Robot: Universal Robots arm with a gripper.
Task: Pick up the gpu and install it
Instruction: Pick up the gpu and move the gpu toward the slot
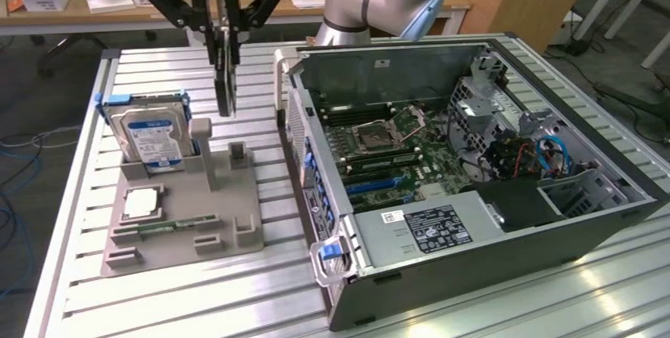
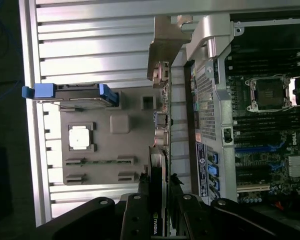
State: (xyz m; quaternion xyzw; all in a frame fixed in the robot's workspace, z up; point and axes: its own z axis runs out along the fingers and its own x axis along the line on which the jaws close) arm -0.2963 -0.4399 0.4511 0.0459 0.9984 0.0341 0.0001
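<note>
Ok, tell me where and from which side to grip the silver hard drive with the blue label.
Grip the silver, blue-labelled hard drive by its upper part, coming straight down from above and clamping its two broad flat faces. It stands upright in a pocket of the grey holder, which encloses its lower end. The blue rails sit on its narrow sides, so those are probably poorer surfaces.

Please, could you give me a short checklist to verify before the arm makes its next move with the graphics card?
1. Claw shut on the thin black graphics card: ok.
2. Card hangs upright, lifted off the grey plastic holder: ok.
3. Black metal computer case open, green motherboard exposed: ok.
4. Card over the case: not ok, it hangs beside it.
5. Card slot free: cannot tell.
</note>
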